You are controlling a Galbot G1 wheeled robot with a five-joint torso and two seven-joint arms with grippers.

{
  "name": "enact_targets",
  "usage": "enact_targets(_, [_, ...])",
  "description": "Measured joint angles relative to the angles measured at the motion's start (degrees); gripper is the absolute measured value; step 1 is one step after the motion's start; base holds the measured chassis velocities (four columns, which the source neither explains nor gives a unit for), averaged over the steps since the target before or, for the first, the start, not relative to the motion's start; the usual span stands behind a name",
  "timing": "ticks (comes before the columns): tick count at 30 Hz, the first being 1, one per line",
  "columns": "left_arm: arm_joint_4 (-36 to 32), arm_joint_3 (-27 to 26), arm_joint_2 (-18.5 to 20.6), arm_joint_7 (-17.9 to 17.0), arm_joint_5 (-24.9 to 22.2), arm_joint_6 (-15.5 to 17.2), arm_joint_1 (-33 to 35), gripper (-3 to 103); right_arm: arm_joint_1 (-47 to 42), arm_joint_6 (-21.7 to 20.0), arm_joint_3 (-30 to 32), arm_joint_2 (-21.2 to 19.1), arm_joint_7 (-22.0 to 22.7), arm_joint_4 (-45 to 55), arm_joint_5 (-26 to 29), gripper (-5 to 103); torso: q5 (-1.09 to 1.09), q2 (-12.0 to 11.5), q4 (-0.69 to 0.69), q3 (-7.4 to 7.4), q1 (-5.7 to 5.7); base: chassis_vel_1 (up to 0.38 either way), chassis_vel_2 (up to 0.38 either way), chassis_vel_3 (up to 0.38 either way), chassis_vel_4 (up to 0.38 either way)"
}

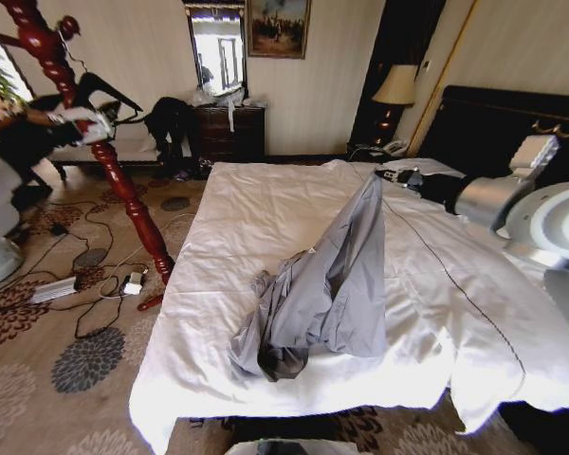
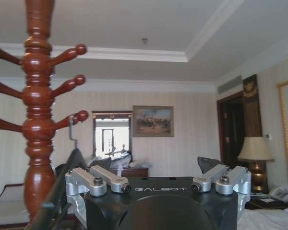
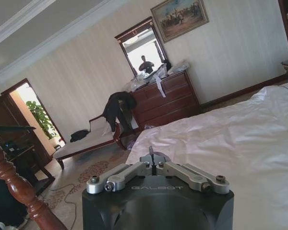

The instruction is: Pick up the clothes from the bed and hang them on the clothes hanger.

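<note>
Shirt [image 1: 327, 284] hanging from right end effector [image 1: 391, 175] pinched on it, over bed [image 1: 266, 213]

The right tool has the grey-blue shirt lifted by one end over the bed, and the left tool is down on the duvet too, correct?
Not quite. The head view shows the left tool up beside the wooden pole, not on the duvet. The right tool does hold the shirt over the bed.

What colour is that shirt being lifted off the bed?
Pale grey-blue, plain; the shirt shows best in the head view.
</note>
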Motion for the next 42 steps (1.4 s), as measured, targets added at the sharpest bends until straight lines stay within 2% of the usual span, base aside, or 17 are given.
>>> enact_targets(3, [3.8,-0.4,2.1,0.0,-2.0,0.2,-0.2,100,0.5,-0.3,-0.7,0.7,-0.4,-0.5,-0.5,0,0.01,0.0,0.0,0.01,0.0,0.0,0.0,0.0,0.0])
enact_targets(7, [12.0,-1.1,6.7,0.2,-4.5,0.5,0.5,100,2.8,-0.8,-3.5,2.8,-1.0,-1.4,-1.3,0,0.0,0.0,0.0,0.0,0.0,0.0,0.0,0.0,0.0])
enact_targets(9, [12.9,-1.2,7.2,0.2,-5.0,0.5,0.7,100,3.4,-0.9,-4.2,3.3,-1.1,-1.6,-1.4,0,0.0,0.0,0.0,0.0,0.0,0.0,0.0,0.0,0.0])
enact_targets(14, [17.1,-1.6,9.5,-0.4,-7.5,1.1,1.8,100,9.5,-1.6,-9.7,7.5,-1.6,-3.8,-1.8,0,0.03,0.0,-0.02,0.01,0.0,0.0,0.0,0.0,0.0])
enact_targets(16, [20.8,-1.9,10.6,-0.9,-8.3,1.5,3.1,100,11.8,-1.7,-11.5,8.9,-1.6,-4.3,-1.8,0,-0.04,0.0,0.06,0.01,0.01,0.0,0.0,0.0,0.0])
enact_targets(23, [26.3,-3.7,14.3,-0.9,-9.9,1.8,7.9,100,11.7,-1.9,-11.3,9.1,-1.8,-4.2,-1.9,0,0.03,0.0,-0.05,0.0,-0.01,0.0,0.0,0.0,0.0])
enact_targets(29, [32.5,-5.7,21.4,-0.3,-11.5,3.2,13.1,99,11.3,-2.0,-10.5,9.3,-2.2,-4.3,-2.1,0,0.03,0.0,0.0,0.0,0.0,0.0,0.0,0.0,0.0])
enact_targets(32, [33.2,-5.8,23.0,-0.6,-12.1,3.7,14.0,99,11.0,-2.0,-10.1,9.2,-2.2,-4.2,-2.1,0,0.02,0.0,-0.01,0.01,0.0,0.0,0.0,0.0,0.0])
enact_targets(39, [33.0,-5.2,26.2,-4.2,-13.2,4.8,14.9,98,6.9,-2.4,-6.8,7.5,-3.1,-3.5,-2.4,0,0.01,0.0,0.01,0.0,-0.01,0.0,0.0,0.0,0.0])
enact_targets(41, [34.5,-7.2,28.9,-5.1,-13.1,4.4,18.0,98,5.4,-2.5,-5.6,7.2,-3.6,-3.3,-2.9,0,0.01,0.0,0.02,0.0,-0.01,0.0,0.0,0.0,0.0])
enact_targets(42, [34.5,-7.2,28.9,-5.1,-13.1,4.4,18.0,98,5.4,-2.5,-5.6,7.2,-3.6,-3.3,-2.9,0,0.01,0.0,0.02,0.0,-0.01,0.0,0.0,0.0,0.0])
